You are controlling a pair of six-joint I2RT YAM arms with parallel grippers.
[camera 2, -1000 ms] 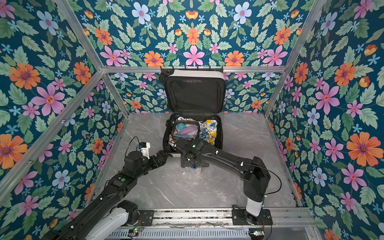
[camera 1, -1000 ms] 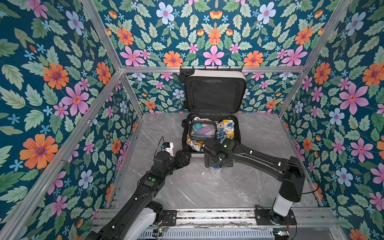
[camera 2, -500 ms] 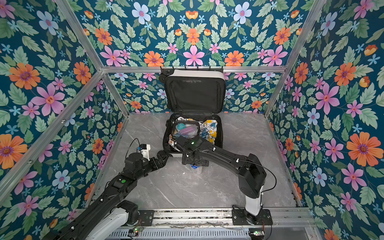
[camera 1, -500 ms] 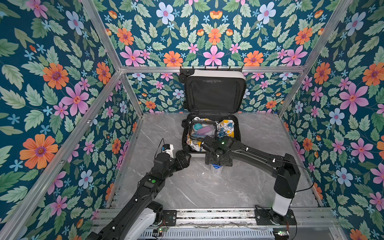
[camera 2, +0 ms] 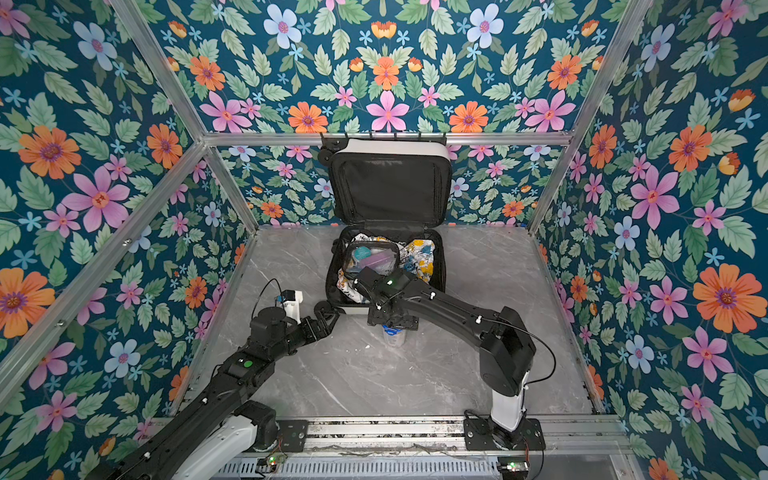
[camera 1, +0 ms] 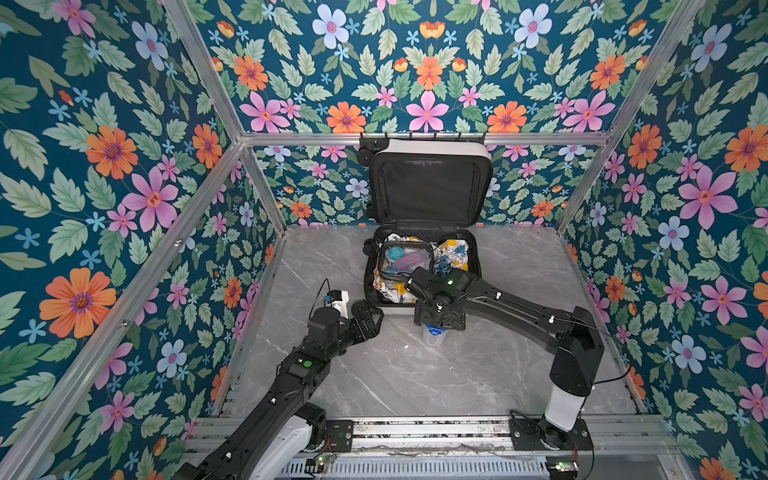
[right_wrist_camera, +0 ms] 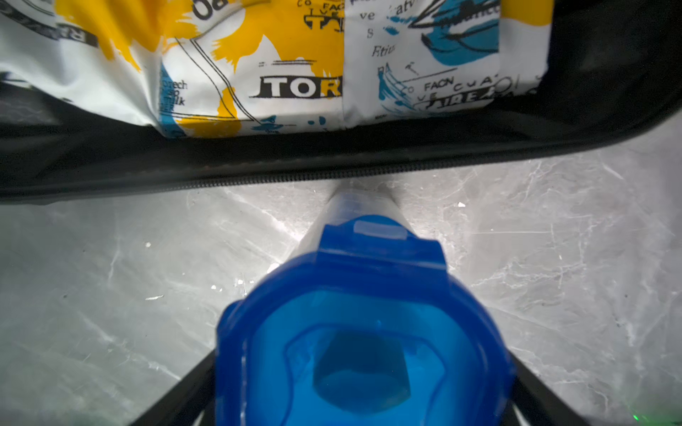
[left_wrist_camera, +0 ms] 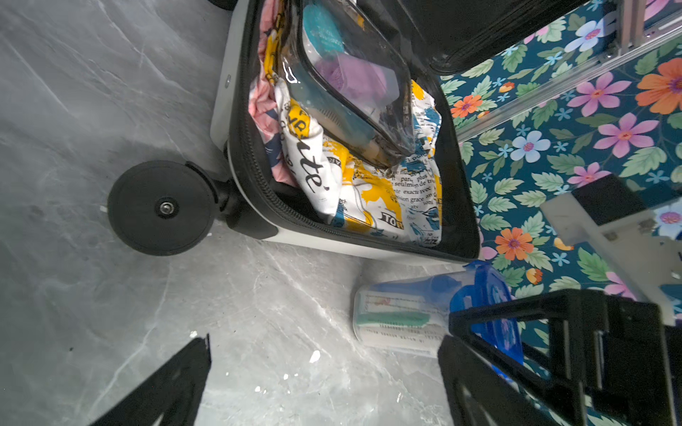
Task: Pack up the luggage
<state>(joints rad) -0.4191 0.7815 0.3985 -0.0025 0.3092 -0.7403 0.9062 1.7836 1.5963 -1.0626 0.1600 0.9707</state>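
While the left gripper hangs wide open and empty near the suitcase's front wheel, I'm working the right side. The luggage sits at the back of the table, with its lid thrown up against the rear wall. The base lies flat and holds printed clothes, with the clear toiletry pouch lying on top.

One item I can see is outside the case: a clear bottle with a blue lid, upright on the table just in front of the case's near edge. The right gripper is down over it, with fingers either side of the lid in the right wrist view. I can't tell whether the pads are biting or only flanking it.

I read this as the bottle pick-up, late in the packing. Next I want a firm squeeze at the lid and a straight lift high enough to clear the zipper rim. Then comes a short carry forward to a free spot beside the pouch. Closing the case comes after that.
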